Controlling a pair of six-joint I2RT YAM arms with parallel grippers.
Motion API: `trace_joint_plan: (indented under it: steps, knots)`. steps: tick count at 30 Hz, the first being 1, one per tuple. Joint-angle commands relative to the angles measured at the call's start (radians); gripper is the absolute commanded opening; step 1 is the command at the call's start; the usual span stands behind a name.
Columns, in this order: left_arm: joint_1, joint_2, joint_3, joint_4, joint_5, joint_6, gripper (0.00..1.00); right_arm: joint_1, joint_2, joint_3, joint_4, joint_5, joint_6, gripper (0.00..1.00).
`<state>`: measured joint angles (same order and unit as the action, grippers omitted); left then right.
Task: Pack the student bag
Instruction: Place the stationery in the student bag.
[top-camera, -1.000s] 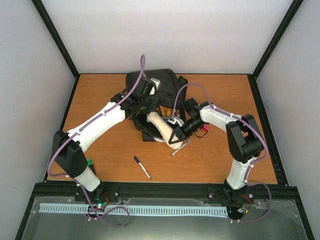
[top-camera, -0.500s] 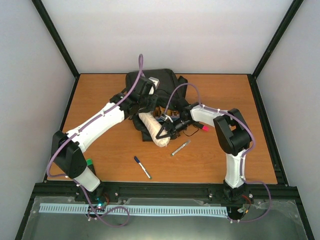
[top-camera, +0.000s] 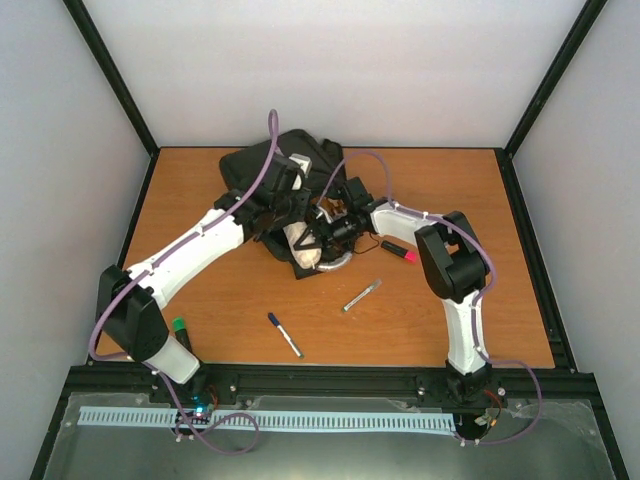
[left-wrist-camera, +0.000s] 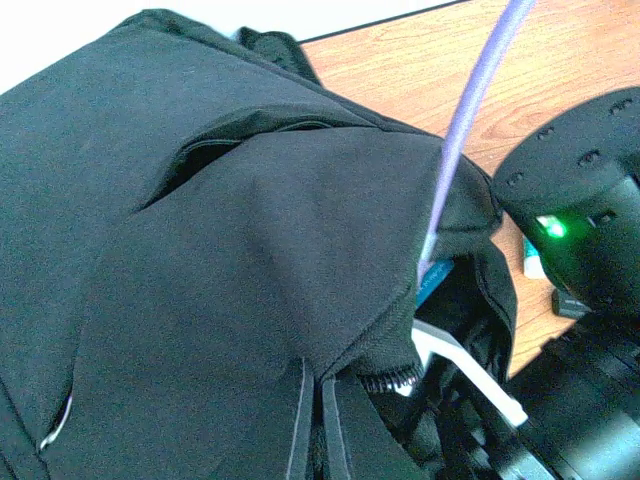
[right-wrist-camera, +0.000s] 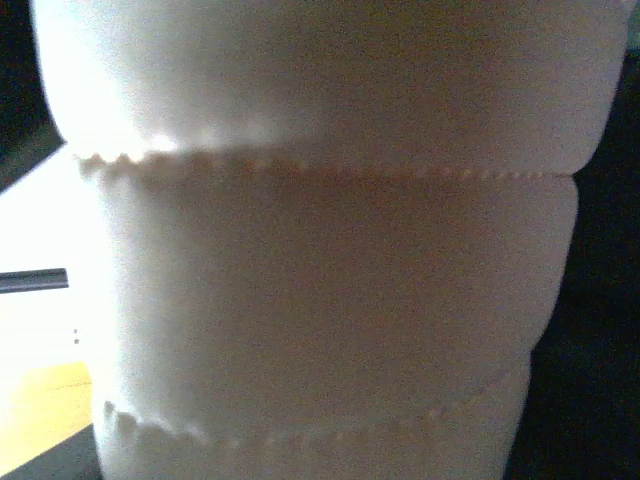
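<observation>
The black student bag (top-camera: 290, 160) lies at the back middle of the table and fills the left wrist view (left-wrist-camera: 200, 250). My left gripper (top-camera: 283, 205) is shut on a fold of its fabric by the zipper (left-wrist-camera: 320, 390), holding the flap up. A beige oblong pouch (top-camera: 303, 250) sticks out of the bag's mouth toward the front. My right gripper (top-camera: 320, 234) is pressed against the pouch from the right. The pouch (right-wrist-camera: 320, 300) fills the right wrist view, so the fingers are hidden and I cannot see how they stand.
A red-and-black marker (top-camera: 398, 250) lies right of the bag under the right arm. A silver pen (top-camera: 361, 295) lies in front of it. A blue pen (top-camera: 285, 335) lies near the front. A green-capped item (top-camera: 178, 325) sits beside the left arm's base.
The right gripper has travelled up and left, pushing the pouch into the bag's mouth. The left gripper has stayed almost still, holding the flap. The silver pen stayed on the table.
</observation>
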<state>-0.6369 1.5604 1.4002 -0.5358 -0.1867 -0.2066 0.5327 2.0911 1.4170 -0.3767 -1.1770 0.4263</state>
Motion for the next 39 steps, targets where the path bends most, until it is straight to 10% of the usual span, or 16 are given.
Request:
trace_joint_plan:
  steps: [1, 16, 30, 39]
  knots:
    - [-0.013, -0.096, -0.003, 0.040, 0.006, -0.014, 0.01, -0.016, 0.083, 0.089, -0.027, 0.099, 0.025, 0.67]
    - [-0.012, -0.187, -0.107, 0.043, -0.073, -0.009, 0.01, -0.021, -0.101, -0.007, -0.176, 0.286, -0.274, 0.86]
    - [-0.010, -0.221, -0.150, 0.043, -0.091, -0.003, 0.01, -0.009, -0.174, -0.176, -0.004, 0.286, -0.211, 0.40]
    - [-0.010, -0.231, -0.165, 0.091, -0.064, 0.059, 0.01, 0.037, -0.102, -0.092, 0.036, 0.086, -0.114, 0.32]
